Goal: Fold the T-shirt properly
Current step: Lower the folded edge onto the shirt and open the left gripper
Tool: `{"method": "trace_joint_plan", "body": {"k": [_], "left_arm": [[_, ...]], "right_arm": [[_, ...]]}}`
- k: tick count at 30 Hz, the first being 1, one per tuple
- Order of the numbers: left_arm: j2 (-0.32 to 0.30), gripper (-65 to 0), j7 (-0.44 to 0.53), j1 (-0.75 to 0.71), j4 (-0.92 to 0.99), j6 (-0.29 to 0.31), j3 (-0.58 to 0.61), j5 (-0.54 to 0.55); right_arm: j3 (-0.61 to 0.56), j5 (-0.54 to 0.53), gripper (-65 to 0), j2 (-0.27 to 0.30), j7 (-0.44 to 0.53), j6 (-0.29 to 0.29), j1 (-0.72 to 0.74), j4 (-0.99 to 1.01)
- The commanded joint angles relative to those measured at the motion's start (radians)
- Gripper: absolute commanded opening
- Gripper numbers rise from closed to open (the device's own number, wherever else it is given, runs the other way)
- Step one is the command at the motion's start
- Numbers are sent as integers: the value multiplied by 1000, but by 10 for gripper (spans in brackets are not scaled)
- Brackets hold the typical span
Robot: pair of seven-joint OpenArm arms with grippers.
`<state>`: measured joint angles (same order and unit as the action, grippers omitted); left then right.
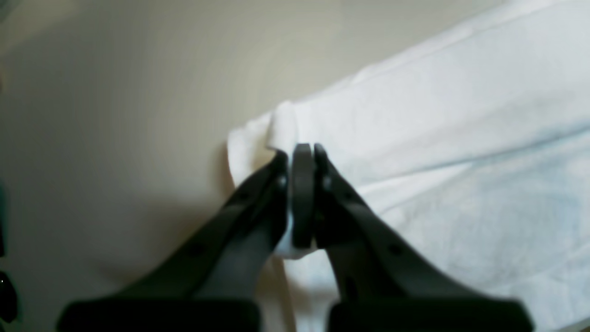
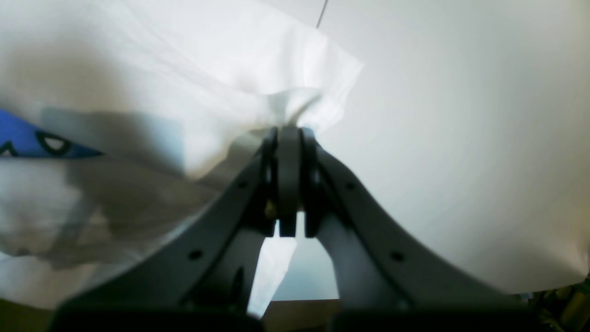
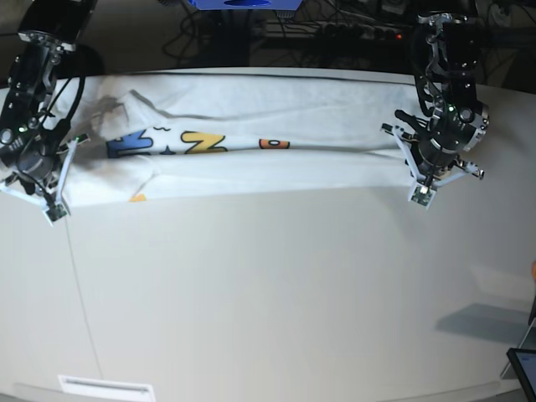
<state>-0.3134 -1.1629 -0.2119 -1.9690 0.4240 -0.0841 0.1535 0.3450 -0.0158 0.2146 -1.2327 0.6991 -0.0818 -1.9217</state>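
Fabric stretches in a long band across the far side of the table point(image 3: 268, 293), from about 10 o'clock to 2 o'clock in the base view: that is the T-shirt point(image 3: 251, 163), lying with part of its coloured print showing near the middle and left. You have the left gripper point(image 1: 302, 152) pinched shut on a white corner of cloth at the 2 o'clock end. The right gripper point(image 2: 289, 131) is likewise clamped on a bunched corner at the 10 o'clock end. This looks like a lengthwise fold in progress, with both ends held taut. Your next move probably calls for carrying both corners together toward 12 o'clock, keeping tension even so the edge lands straight, then releasing both at once.
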Motion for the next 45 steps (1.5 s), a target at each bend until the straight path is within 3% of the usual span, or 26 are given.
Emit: {"method": "trace_joint_plan", "body": {"k": [1,10,14,23,36,39,45], "left_arm": [[-14,-650,-1,-1,-20,3,-4,-10],[-16,-650,-1,-19,-30,5,-3,-10],[-34,-650,-2,-19,-33,5,57,-9],[-37,-650,-55,-31,-40,5,82,-9],[-112,-650,-53,-99,-42,5,70,-9],[-117,-650,-53,-99,-42,5,70,-9],[-120,-647,-53,-99,-49,5,68,-9]], "right_arm": [[7,4,-649,12,4,-1,6,-28],[50,4,-649,12,1,-1,-40,-45],[50,4,-649,9,1,-1,-71,-45],[47,4,-649,-45,1,-1,-106,-45],[49,7,-644,-83,3,-1,-111,-38],[49,9,-582,-93,1,-1,-112,-38],[50,9,-392,-96,1,-1,-123,-38]]}}
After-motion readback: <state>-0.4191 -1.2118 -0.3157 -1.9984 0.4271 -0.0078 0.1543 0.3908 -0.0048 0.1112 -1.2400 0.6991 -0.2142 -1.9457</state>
